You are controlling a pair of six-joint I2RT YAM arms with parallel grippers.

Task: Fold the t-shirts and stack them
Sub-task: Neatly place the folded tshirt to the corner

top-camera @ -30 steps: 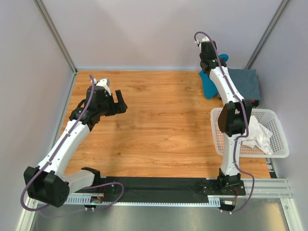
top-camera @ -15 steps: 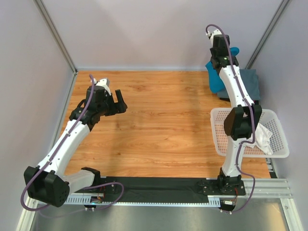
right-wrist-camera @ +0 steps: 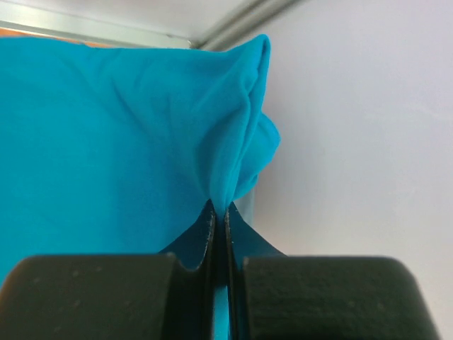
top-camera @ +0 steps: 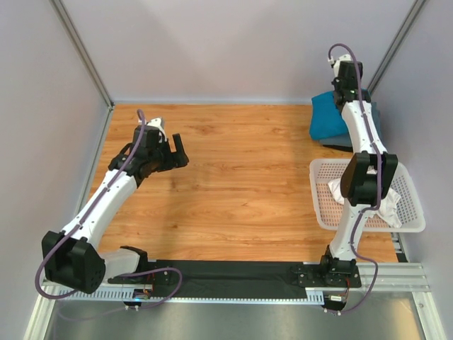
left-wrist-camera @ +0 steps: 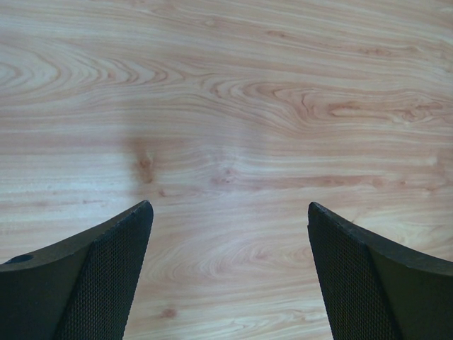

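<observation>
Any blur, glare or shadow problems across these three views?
Top external: even light, sharp, only soft arm shadows on the table. Left wrist: crisp wood grain, a faint shadow patch beyond the open left end effector. Right wrist: teal t-shirt sharp, right end effector body blurred up close.

At least four t-shirts in all: one teal t-shirt [top-camera: 325, 119]; one grey t-shirt [top-camera: 333, 144], showing below the teal one and to the right of the right arm; one black t-shirt, showing only as a dark edge under the grey one; one white t-shirt [top-camera: 391, 205]; one white lattice basket [top-camera: 410, 225]; one wooden table [top-camera: 241, 177]; two robot arms, namely the left arm [top-camera: 106, 198] and the right arm [top-camera: 364, 134]; two claws, the left claw [left-wrist-camera: 230, 212] and the right claw [right-wrist-camera: 219, 212]; each claw carries two fingers [left-wrist-camera: 106, 283], so four fingers altogether.
</observation>
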